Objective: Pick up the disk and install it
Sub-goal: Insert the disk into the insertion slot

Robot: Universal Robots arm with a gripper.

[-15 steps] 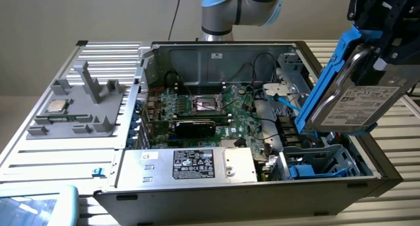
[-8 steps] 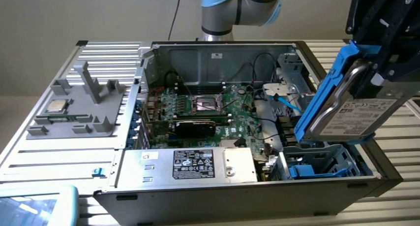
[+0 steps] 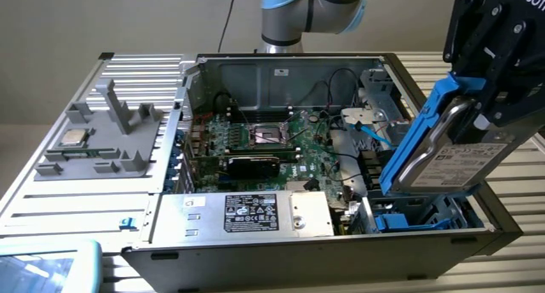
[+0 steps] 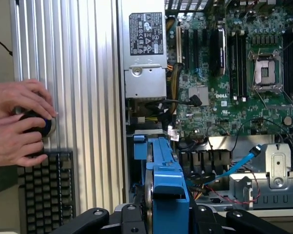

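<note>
At the exterior view's right, over the open dark-grey metal computer case (image 3: pixel 298 258), the black two-fingered gripper (image 3: pixel 487 111) is clamped on the disk (image 3: pixel 455 162), a flat silver-grey hard drive with a white label in a blue plastic frame. The disk hangs tilted just above the blue plastic drive bay (image 3: pixel 413 221). In the wrist view, a person's hands (image 4: pixel 19 126) cup a small dark round object beside a black keyboard (image 4: pixel 46 192).

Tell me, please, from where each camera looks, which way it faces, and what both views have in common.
Exterior view: stands outside, above the open computer case, looking down into it; shows the arm and the gripper shut on the disk.
Wrist view: on the wrist, looking down past the disk at the motherboard; shows the gripper, and a person's hands.
Both share: disk, motherboard, power supply.
</note>
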